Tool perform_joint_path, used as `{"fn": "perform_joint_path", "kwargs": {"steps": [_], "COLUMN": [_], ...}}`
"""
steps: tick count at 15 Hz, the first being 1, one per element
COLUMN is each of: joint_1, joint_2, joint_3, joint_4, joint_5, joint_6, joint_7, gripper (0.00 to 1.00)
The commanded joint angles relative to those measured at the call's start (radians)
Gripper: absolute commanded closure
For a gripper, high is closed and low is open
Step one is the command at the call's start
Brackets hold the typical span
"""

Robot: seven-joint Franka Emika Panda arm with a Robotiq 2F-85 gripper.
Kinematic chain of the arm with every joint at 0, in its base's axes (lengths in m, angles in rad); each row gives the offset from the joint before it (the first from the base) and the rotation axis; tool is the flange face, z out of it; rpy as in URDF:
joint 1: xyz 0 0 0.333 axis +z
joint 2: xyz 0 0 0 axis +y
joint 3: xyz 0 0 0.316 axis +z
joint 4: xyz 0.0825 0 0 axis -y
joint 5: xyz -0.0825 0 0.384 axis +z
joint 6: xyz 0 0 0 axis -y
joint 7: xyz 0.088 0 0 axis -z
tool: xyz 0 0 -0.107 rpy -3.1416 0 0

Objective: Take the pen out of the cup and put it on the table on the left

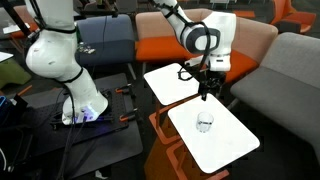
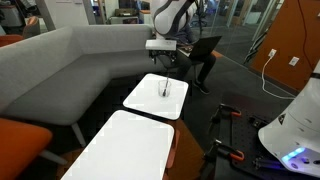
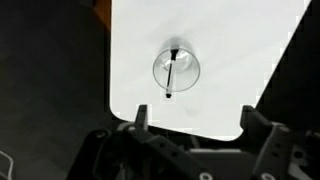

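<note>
Jaws apart, my gripper (image 3: 195, 118) hovers over the cup (image 3: 175, 68) on the table (image 3: 255, 45); the pen (image 3: 171, 78) stands inside, leaning toward 6 o'clock. I should centre on that end and descend straight, sparing the glass.

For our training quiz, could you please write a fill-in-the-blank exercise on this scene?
1. The pen sits ___ the cup.
2. The cup stands on a ___ table.
3. The gripper hangs above the cup, its jaws ___.
Missing words: inside; white; open.
</note>
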Motion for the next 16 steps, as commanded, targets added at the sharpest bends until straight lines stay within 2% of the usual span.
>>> {"fn": "perform_joint_path", "kwargs": {"steps": [1, 4, 5, 6, 8, 15, 16], "joint_1": [0.030, 0.026, 0.028, 0.029, 0.029, 0.037, 0.037], "joint_2": [0.095, 0.174, 0.190, 0.210, 0.238, 0.295, 0.300], "joint_3": [-0.051, -0.064, -0.066, -0.066, -0.062, -0.066, -0.066], "joint_4": [0.060, 0.101, 0.110, 0.122, 0.147, 0.198, 0.201], "joint_5": [-0.010, -0.004, -0.001, 0.005, 0.017, 0.043, 0.045], "joint_6": [-0.012, -0.028, -0.028, -0.026, -0.026, -0.033, -0.034], "joint_7": [0.042, 0.002, -0.004, -0.006, -0.009, 0.000, -0.001], "gripper": [0.00, 0.00, 0.06, 0.28, 0.33, 0.87, 0.88]}}
